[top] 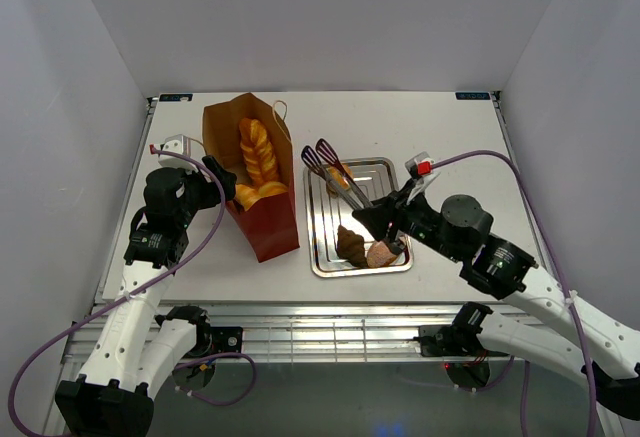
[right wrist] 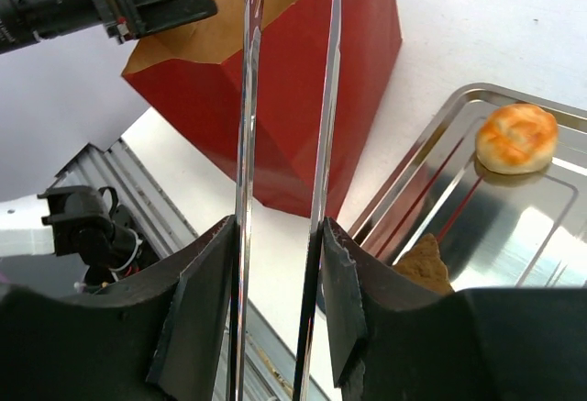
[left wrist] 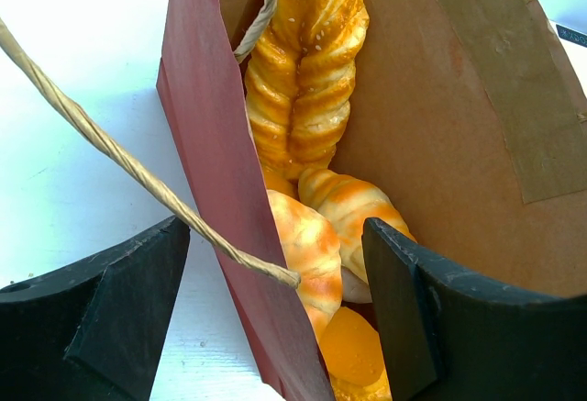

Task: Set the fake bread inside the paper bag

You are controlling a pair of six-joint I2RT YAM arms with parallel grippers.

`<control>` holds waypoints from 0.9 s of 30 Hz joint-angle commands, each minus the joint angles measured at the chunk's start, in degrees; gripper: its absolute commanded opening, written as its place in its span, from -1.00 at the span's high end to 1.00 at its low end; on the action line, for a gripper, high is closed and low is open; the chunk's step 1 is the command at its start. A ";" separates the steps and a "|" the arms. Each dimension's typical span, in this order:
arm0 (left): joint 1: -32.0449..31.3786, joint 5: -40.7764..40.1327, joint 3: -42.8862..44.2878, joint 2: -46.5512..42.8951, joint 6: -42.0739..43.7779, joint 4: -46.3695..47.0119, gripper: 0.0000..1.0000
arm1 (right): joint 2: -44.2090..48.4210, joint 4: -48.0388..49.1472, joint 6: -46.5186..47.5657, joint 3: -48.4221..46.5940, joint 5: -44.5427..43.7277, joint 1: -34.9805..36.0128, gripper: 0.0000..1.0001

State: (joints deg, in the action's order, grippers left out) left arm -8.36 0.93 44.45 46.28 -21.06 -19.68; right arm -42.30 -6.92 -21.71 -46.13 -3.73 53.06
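Observation:
The red paper bag point(top: 270, 222) stands open left of the tray, with a braided loaf point(top: 257, 152) and a croissant point(top: 262, 193) inside. In the left wrist view the loaf point(left wrist: 307, 61), croissants point(left wrist: 347, 204) and a round roll point(left wrist: 353, 346) lie in the bag. My left gripper point(top: 225, 185) is open, its jaws straddling the bag's left wall point(left wrist: 206, 144). My right gripper point(top: 385, 225) is part open around metal tongs point(right wrist: 246, 98), whose tips point(top: 323, 155) are empty over the tray. A round roll point(right wrist: 516, 137), a dark brown pastry point(top: 351, 245) and a pinkish one point(top: 381, 254) lie on the tray.
The silver tray point(top: 400, 189) sits right of the bag, and its rim shows in the right wrist view point(right wrist: 440, 121). A cord handle point(left wrist: 110, 149) crosses in front of the left jaws. The table's front rail runs close below the bag and tray.

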 commanded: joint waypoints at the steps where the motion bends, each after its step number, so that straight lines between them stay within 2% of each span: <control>1: -0.17 0.48 -0.50 -0.58 -0.12 0.08 -0.72 | 1.69 -0.46 -2.01 0.69 -5.93 0.29 0.08; 9: -0.17 0.57 -0.41 -0.58 -0.12 0.08 -0.72 | 7.67 -3.71 -6.93 6.66 -14.28 0.29 0.04; 16: -0.17 0.83 -0.50 -0.75 -0.12 0.08 -0.72 | 9.70 -7.67 -10.27 12.46 -15.78 0.29 0.00; 21: -0.16 0.92 -0.50 -0.67 -0.12 0.08 -0.72 | 8.21 -6.71 -11.24 16.24 -18.24 0.20 -0.07; 27: -0.25 0.83 -0.59 -1.37 -0.12 0.17 -0.73 | 1.53 -3.82 -8.79 15.46 -21.14 0.20 -0.22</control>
State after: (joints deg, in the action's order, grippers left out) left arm -8.38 0.95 44.45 46.15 -21.06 -19.66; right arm -39.03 -15.44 -31.48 -29.26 -21.12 53.06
